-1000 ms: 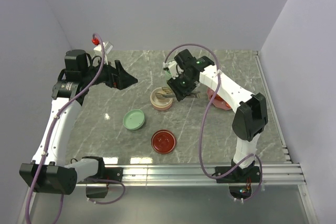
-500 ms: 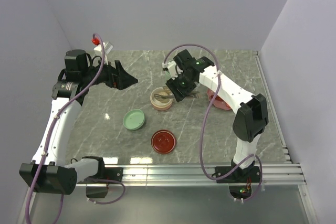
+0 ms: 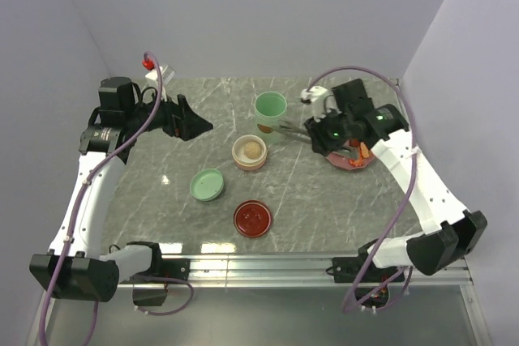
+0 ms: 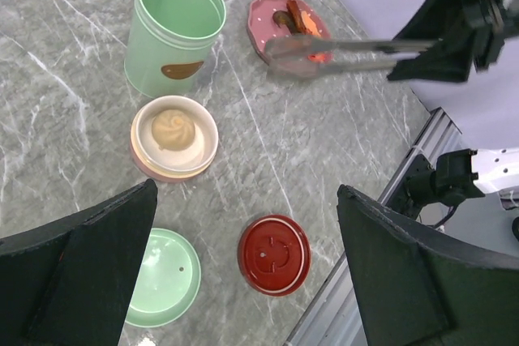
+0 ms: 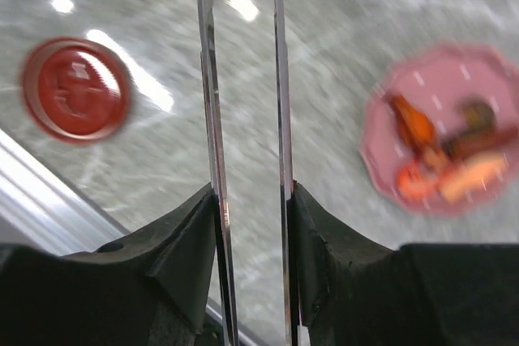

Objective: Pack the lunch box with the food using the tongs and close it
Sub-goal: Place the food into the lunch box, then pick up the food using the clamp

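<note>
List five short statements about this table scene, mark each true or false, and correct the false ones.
1. The right gripper is shut on the tongs. True.
2. The left gripper grips the green lid. False: its jaws are open and empty, and the green lid lies on the table.
3. The beige bowl holds a pale bun. True.
4. The red lid covers the green cup. False: the red lid lies on the table and the green cup stands open.
5. Several food pieces lie on the pink plate. True.
</note>
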`<action>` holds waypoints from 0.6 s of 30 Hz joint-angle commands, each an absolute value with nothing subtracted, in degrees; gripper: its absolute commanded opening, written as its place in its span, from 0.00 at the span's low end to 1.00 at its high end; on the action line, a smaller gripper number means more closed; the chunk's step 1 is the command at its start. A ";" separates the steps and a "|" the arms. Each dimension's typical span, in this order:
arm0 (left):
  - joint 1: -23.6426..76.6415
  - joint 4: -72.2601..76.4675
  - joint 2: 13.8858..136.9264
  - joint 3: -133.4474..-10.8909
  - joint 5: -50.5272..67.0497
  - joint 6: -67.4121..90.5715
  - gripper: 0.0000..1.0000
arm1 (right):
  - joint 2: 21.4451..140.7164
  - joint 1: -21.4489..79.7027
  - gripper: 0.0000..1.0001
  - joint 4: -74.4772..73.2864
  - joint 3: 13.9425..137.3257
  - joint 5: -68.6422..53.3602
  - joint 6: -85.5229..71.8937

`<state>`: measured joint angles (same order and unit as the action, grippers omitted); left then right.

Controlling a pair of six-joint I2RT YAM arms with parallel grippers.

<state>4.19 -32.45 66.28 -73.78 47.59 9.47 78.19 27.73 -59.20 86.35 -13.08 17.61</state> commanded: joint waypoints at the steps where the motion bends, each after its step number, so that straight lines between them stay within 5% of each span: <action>1: 3.96 -32.08 63.99 -75.15 50.01 7.65 0.99 | 74.80 20.23 0.46 -61.87 83.50 -14.50 21.78; 18: 3.96 -29.79 63.90 -73.12 52.65 7.56 0.99 | 78.65 -5.01 0.48 -62.31 76.97 -9.31 47.98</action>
